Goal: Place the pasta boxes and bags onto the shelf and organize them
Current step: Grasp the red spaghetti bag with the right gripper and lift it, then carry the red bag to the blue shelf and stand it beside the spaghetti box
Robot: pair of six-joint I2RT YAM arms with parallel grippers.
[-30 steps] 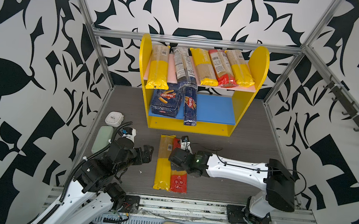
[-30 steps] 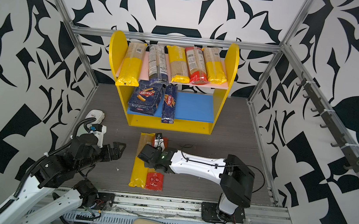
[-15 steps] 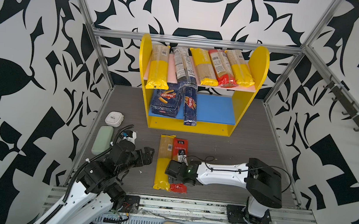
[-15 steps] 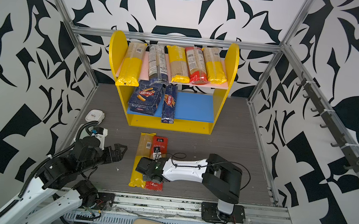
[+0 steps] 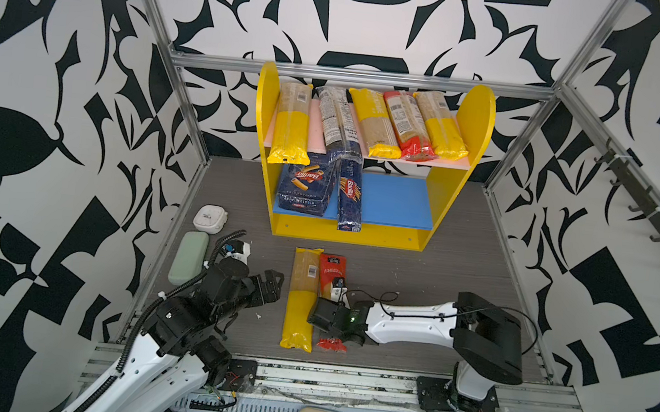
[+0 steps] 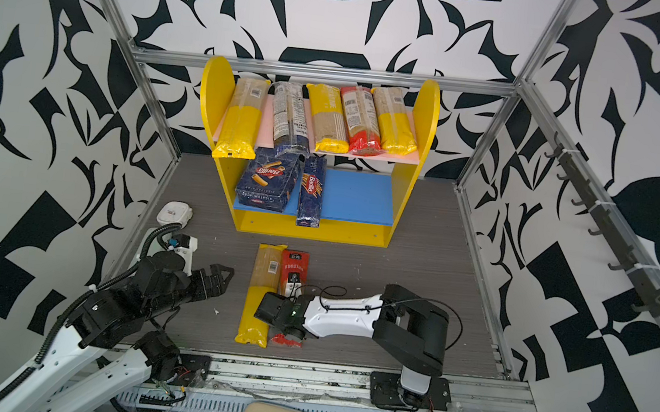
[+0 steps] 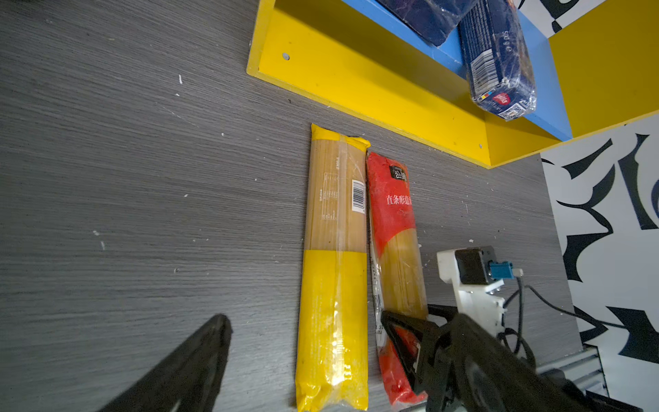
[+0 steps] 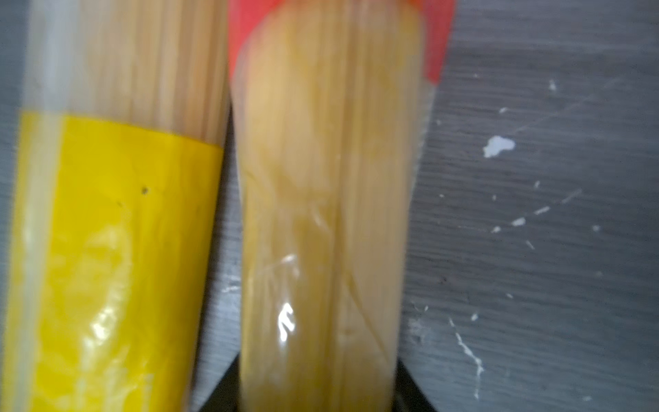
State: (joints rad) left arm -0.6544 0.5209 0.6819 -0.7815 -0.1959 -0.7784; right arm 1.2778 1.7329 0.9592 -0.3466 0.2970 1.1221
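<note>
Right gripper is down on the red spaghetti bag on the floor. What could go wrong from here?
1. The right gripper grips the red bag toward its near end, not mid-length, so the far end may sag or swing on lifting.
2. The yellow bag lies right against it; a finger between them could drag it.
3. The pink upper board already carries five bags; the blue board looks safer.

Both top views look down on everything; the right wrist camera crowds the red bag (image 8: 321, 214), which the left wrist view shares from farther off.
</note>
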